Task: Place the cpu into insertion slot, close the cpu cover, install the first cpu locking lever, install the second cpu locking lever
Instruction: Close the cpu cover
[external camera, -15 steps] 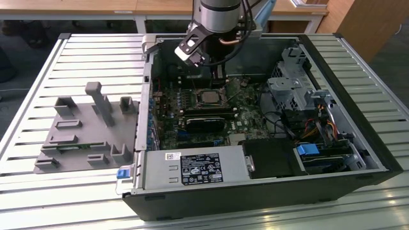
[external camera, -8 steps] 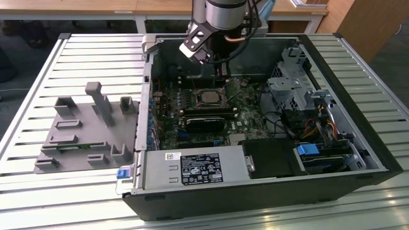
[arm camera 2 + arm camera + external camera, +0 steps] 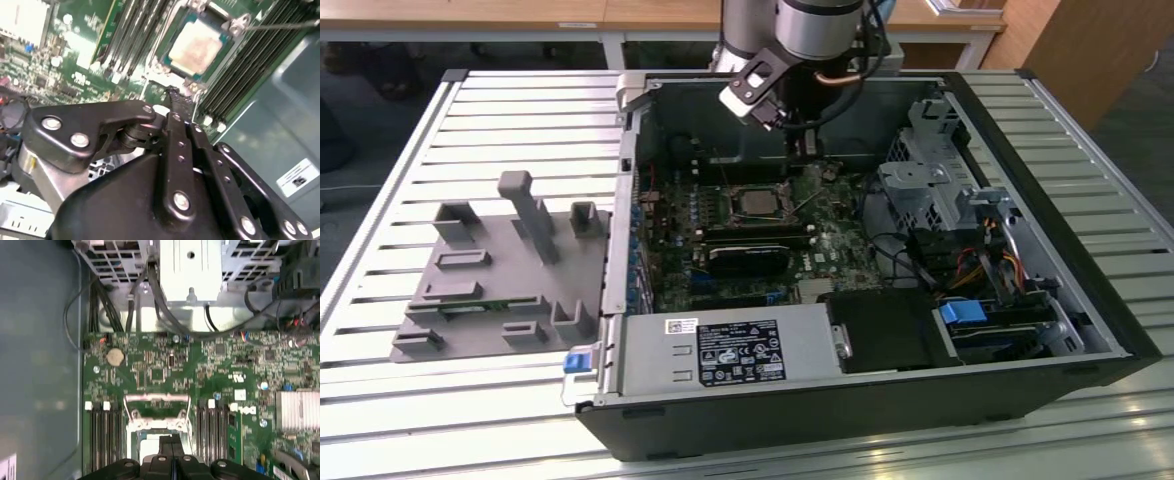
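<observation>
Cpu [image 3: 196,48]: lying beige face up in the insertion slot [image 3: 162,60] of the green board [image 3: 150,370]. Hovering just above the slot's edge on the gripper [image 3: 173,95], pinching the jaws together on nothing. Just past the slot in the first wrist view, showing the cpu cover [image 3: 157,398] standing off the chip, with board peeking through its cut-out. Beyond, sticking out free: a thin locking lever [image 3: 280,25]. Farthest, in the exterior view, sitting beside the computer case [image 3: 854,420] on the slatted table [image 3: 400,150]: a grey fixture block [image 3: 494,290].
</observation>
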Tool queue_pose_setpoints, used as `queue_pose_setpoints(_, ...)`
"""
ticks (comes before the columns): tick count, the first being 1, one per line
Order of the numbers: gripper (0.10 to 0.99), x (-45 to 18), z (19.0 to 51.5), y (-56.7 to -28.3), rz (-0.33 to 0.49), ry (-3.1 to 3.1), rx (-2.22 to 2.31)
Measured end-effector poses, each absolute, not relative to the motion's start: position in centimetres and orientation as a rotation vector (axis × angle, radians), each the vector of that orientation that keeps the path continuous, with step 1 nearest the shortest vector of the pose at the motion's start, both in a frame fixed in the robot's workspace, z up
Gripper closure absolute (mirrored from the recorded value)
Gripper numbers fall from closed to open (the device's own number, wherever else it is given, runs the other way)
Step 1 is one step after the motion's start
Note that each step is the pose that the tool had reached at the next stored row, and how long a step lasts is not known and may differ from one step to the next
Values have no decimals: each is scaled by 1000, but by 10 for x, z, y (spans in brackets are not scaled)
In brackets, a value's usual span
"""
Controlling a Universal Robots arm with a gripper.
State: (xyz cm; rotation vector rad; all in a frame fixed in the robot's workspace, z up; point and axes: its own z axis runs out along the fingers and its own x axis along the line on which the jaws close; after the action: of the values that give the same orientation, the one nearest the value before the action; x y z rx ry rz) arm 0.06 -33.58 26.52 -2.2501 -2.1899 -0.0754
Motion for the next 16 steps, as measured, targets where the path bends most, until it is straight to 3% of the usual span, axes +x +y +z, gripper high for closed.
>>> queue_pose_setpoints(16,969,25,261,-326,-74,-2210,-2228)
